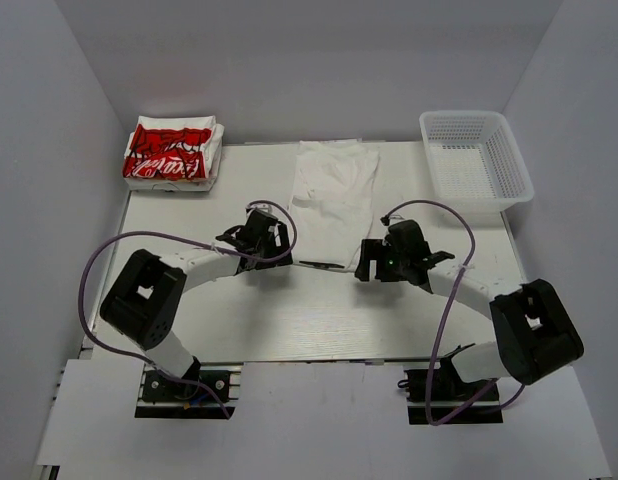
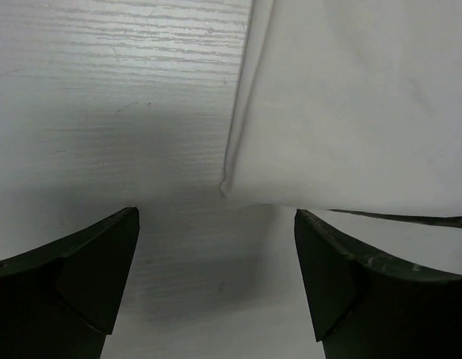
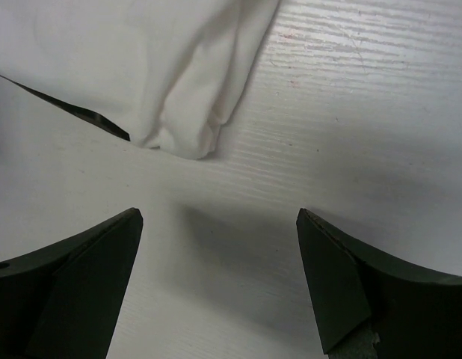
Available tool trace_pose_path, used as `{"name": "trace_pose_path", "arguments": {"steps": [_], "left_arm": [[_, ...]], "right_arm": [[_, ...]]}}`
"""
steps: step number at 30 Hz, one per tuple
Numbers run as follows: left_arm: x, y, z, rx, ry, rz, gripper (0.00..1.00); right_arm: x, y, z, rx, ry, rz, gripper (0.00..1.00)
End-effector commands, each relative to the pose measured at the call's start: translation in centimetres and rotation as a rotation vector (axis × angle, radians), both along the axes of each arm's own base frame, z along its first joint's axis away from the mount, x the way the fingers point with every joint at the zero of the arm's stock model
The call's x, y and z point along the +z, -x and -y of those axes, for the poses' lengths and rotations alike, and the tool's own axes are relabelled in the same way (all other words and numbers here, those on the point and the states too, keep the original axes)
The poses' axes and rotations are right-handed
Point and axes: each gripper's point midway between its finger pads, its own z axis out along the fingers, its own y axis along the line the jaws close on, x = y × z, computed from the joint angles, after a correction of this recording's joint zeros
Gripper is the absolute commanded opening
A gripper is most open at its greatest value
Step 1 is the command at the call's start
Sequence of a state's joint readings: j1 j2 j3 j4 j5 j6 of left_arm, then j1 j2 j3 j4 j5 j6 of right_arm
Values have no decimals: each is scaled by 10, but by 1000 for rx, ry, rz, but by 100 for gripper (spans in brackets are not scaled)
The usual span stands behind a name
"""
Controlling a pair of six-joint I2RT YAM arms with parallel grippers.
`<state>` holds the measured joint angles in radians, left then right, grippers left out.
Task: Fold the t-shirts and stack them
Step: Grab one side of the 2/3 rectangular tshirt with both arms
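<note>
Plain white t-shirt (image 1: 334, 190), frame centre, on worktop (image 1: 289, 320): left pincer (image 2: 216, 258) and right pincer (image 3: 220, 258) both apart, empty; best clamp both lower corners together, all layers

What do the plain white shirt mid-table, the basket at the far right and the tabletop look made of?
Plain white shirt: soft matte fabric, probably cotton knit; it creases and bunches at its corner. Basket: likely white plastic; moulded open mesh walls, firm rim. Tabletop: white board with fine grain lines; painted wood or printed laminate, cannot tell.
</note>
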<state>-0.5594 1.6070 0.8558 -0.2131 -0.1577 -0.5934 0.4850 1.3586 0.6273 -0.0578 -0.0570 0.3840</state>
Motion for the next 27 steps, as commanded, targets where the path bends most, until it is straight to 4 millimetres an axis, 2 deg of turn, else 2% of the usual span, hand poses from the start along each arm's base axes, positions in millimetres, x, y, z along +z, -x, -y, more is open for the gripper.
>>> {"name": "trace_pose_path", "arguments": {"steps": [1, 6, 8, 10, 11, 12, 14, 15, 16, 18, 22, 23, 24, 26, 27], "left_arm": [[4, -8, 10, -7, 43, 17, 92], [-15, -7, 12, -13, 27, -25, 81], [-19, -7, 14, -19, 31, -35, 71], [-23, -4, 16, -28, 26, -43, 63], [-26, -2, 17, -35, 29, -56, 56], [-25, -3, 20, -41, 40, -52, 51], [-23, 0, 27, -67, 75, -61, 42], [-21, 0, 32, -82, 97, -61, 31], [-24, 4, 32, -88, 100, -74, 24], [-18, 8, 41, -120, 130, -78, 0], [-12, 20, 36, -136, 142, -64, 0], [-1, 19, 33, -130, 149, -31, 0], [-2, 24, 27, -122, 139, -29, 0], [-3, 34, 21, -122, 141, -25, 0], [5, 34, 23, -132, 167, 3, 0]], "right_arm": [[0, -9, -8, 19, 0, 11, 89], [-12, -13, -21, 46, -31, -10, 82], [-13, -15, -24, 53, -41, -2, 78], [-17, -16, -27, 61, -44, -7, 70], [-17, -17, -27, 61, -47, -6, 65], [-18, -17, -30, 69, -50, -10, 54], [-19, -16, -31, 66, -61, -16, 40], [-19, -17, -32, 68, -61, -12, 23], [-19, -16, -32, 65, -62, -19, 13], [-19, -14, -30, 56, -60, -28, 0], [-12, -7, -25, 47, -60, -23, 0], [-15, 0, -21, 42, -49, -37, 0], [-3, -1, -21, 41, -64, -2, 0], [-7, 10, -15, 44, -57, -6, 0], [1, 10, -13, 34, -63, 19, 0]]}}
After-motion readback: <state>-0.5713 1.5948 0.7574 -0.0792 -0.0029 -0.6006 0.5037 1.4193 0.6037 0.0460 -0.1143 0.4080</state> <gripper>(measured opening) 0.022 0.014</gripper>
